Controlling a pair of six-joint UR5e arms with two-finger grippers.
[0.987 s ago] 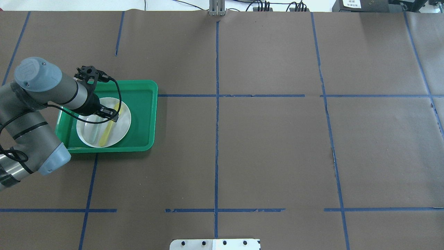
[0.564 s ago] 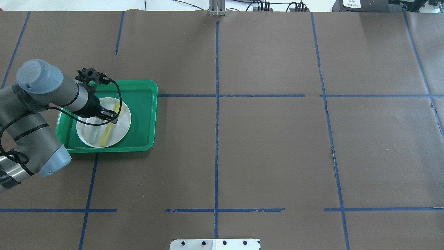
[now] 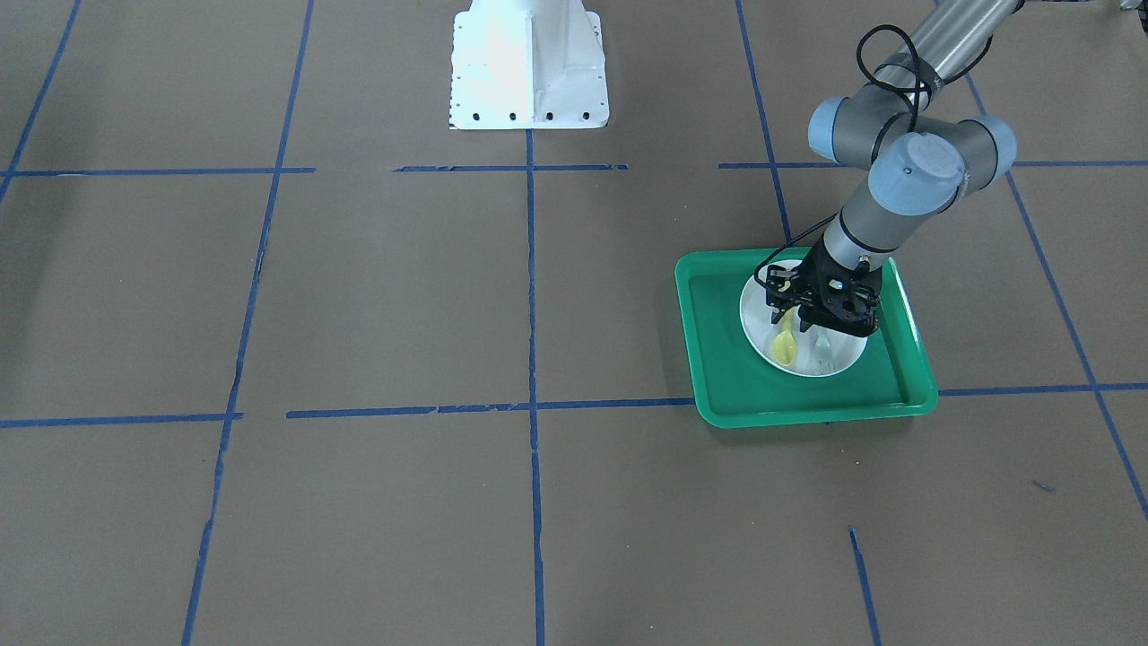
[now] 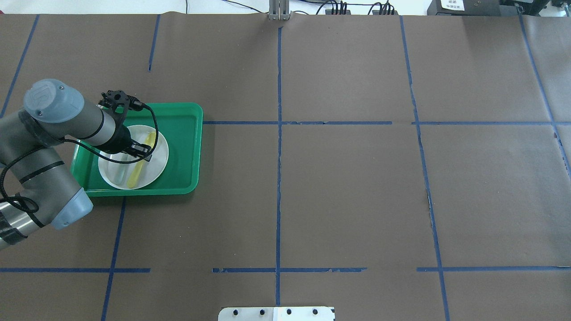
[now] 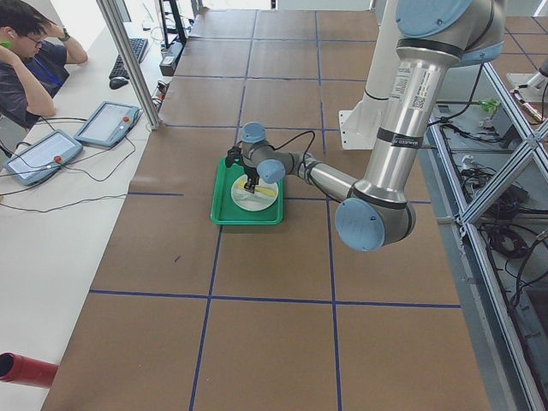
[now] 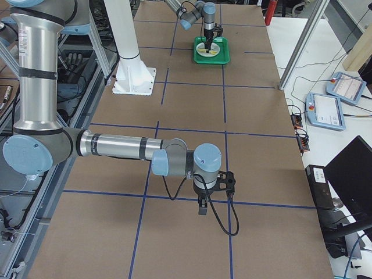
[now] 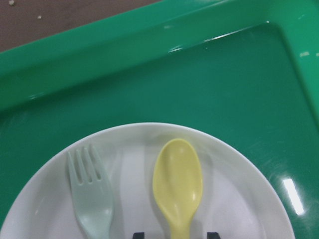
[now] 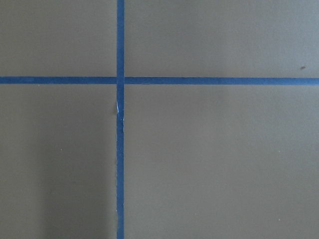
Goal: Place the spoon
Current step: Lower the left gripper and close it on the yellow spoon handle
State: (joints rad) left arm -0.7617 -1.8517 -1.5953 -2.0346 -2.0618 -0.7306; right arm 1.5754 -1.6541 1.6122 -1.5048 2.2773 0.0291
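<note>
Left wrist-mounted view looks straight down on the spoon [image 7: 178, 186], which lies flat on the white plate [image 7: 244, 199] with its oval bowl toward the far rim of the green tray [image 7: 149, 74], just beside a pale fork [image 7: 91, 196] but not touching it. The left pincer [image 7: 175, 234] stands about half open, its two dark fingertips [image 7: 138, 234] showing at the bottom edge on either side of the handle with a gap on each side. The spoon appears to rest on the plate by its own weight, so the grasp looks still to come. The main risk, as I judge it, is in the grasping. If the pincer comes down at a slant or drifts sideways, a fingertip could catch the slim handle and skid the light plastic spoon across the glossy plate, into the fork or over the rim onto the tray. A shove that low might also shift the plate itself. The right pincer [image 6: 201, 206] hangs low over the counter well away from the tray, and I cannot tell whether it is wide or narrow. The counter [image 4: 339, 187] is covered in brown paper marked into squares with blue tape [image 4: 279, 178]. A white base plate [image 3: 529, 63] is bolted at the robot's side. At the counter's end a seated person [image 5: 30, 56] sits near two tablets [image 5: 107, 124] on a white desk.
</note>
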